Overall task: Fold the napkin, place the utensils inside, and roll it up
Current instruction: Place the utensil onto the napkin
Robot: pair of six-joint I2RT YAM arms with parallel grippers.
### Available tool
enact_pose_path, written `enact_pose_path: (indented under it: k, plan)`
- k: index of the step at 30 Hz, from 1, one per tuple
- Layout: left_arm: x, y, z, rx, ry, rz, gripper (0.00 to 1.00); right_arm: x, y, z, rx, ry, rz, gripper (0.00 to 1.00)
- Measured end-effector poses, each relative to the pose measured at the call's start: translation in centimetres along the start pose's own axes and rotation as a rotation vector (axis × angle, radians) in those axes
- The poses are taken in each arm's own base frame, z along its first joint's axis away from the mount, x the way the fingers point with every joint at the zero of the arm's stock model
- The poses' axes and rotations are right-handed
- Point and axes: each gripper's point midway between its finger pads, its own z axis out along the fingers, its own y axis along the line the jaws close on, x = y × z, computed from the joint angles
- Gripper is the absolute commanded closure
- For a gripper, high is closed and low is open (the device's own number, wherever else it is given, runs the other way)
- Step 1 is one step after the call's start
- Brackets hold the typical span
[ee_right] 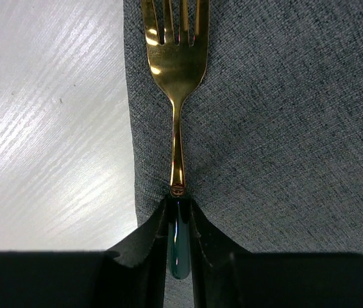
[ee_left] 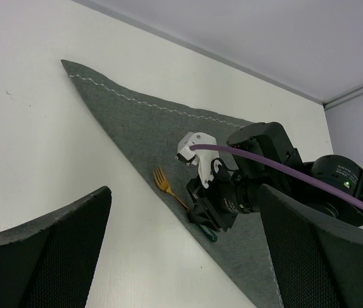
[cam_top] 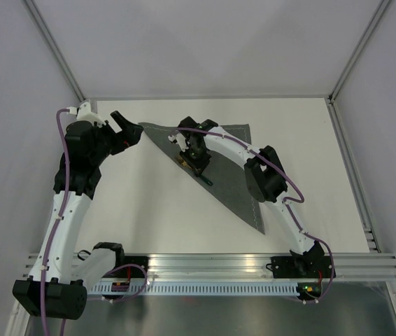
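The dark grey napkin (cam_top: 234,175) lies folded into a triangle on the white table, its long fold running from far left to near right. The fork (ee_right: 176,70), gold head and dark green handle, lies on the napkin (ee_right: 284,128) along that fold, tines pointing to the far left. My right gripper (cam_top: 196,166) is down over it, its fingers pressed against both sides of the green handle just behind the gold neck. In the left wrist view the fork (ee_left: 163,183) and the right gripper (ee_left: 204,215) show on the napkin (ee_left: 136,122). My left gripper (cam_top: 131,133) hovers wide open by the napkin's far-left corner, holding nothing.
The white table (cam_top: 149,203) is walled on three sides, with aluminium posts at the back corners. A metal rail (cam_top: 219,266) carrying both arm bases runs along the near edge. A purple cable (ee_left: 284,170) arcs over the right arm.
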Motion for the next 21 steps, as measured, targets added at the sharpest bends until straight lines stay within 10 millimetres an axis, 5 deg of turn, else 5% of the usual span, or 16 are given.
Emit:
enact_pose_path:
  k: [13,17,21]
  plan:
    - [-0.6,-0.3,0.3,0.023,-0.039,0.019,0.00,-0.7,0.0,-1.1,0.003,-0.026,-0.015,0.47]
    - [-0.5,-0.9,0.3,0.070,-0.048,0.043,0.00,-2.5,-0.1,-4.0,0.012,-0.107,-0.027,0.45]
    - [-0.1,-2.5,0.0,0.177,-0.055,0.093,0.00,-4.8,-0.9,-10.5,0.015,-0.273,-0.007,0.45]
